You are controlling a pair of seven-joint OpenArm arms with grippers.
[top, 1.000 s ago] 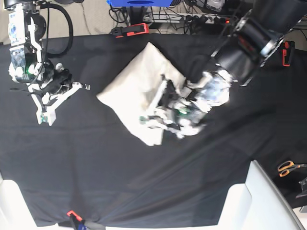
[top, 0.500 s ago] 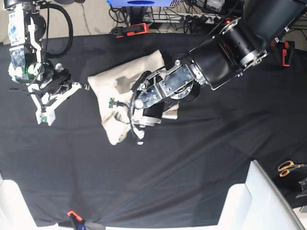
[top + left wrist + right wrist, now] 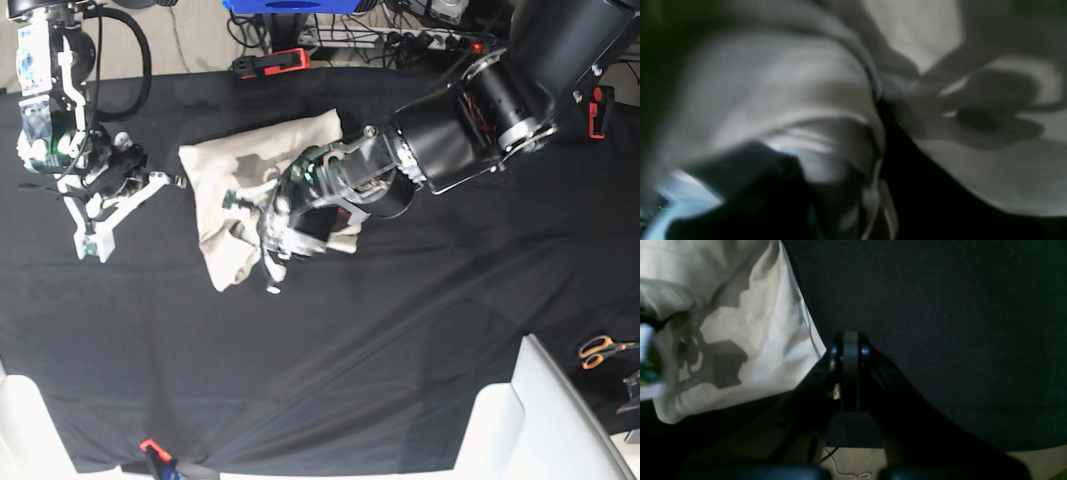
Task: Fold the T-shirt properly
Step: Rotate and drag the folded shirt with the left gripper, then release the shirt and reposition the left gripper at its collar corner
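Observation:
The cream T-shirt [image 3: 235,175] lies as a rumpled, partly folded bundle on the black tablecloth [image 3: 400,350], left of centre. My left gripper [image 3: 268,255] reaches across from the right and is shut on a bunch of the shirt at its lower edge. The blurred left wrist view is filled with the shirt's folds [image 3: 773,83]. My right gripper [image 3: 93,245] is shut and empty at the far left, apart from the shirt. In the right wrist view its closed fingers [image 3: 850,343] sit over bare cloth, and the shirt's edge [image 3: 740,323] is at the left.
Orange-handled scissors [image 3: 600,350] lie at the right edge. White panels [image 3: 540,420] stand at the front corners. A red clamp [image 3: 275,62] holds the cloth's far edge, and another clamp [image 3: 150,447] the near edge. Cables lie behind the table.
My left arm has swung left across the table, dragging the shirt with it. The bundle has shifted left and turned. The right arm has not moved.

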